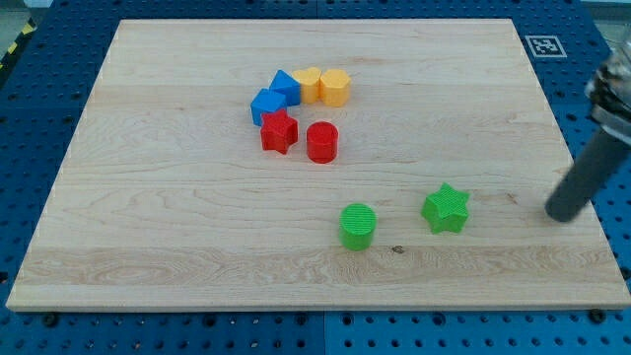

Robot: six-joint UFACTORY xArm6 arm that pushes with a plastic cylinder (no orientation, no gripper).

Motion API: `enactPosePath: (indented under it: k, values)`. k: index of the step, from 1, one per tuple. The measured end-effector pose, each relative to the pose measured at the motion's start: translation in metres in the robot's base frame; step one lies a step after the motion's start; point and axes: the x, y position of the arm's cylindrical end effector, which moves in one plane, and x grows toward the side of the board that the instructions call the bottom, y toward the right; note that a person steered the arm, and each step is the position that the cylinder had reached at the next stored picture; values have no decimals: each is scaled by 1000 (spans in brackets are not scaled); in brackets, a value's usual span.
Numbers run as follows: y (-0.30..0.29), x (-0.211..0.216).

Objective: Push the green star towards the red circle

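The green star [446,208] lies on the wooden board toward the view's lower right. The red circle [322,142] stands near the board's middle, up and to the left of the star. My tip [563,214] is at the board's right edge, well to the right of the green star and apart from it. The dark rod rises from the tip toward the view's upper right.
A green circle [358,226] sits left of the star. A red star [279,131] is just left of the red circle. Two blue blocks [275,97] and two yellow blocks [322,86] cluster above them. The wooden board [158,197] rests on a blue pegboard.
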Motion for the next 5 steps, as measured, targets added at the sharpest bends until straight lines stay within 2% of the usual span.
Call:
enactPosePath:
  k: [1,2,4,5]
  values:
    - [-2,32]
    - [-36,26]
    - [-146,-13]
    - [-168,-44]
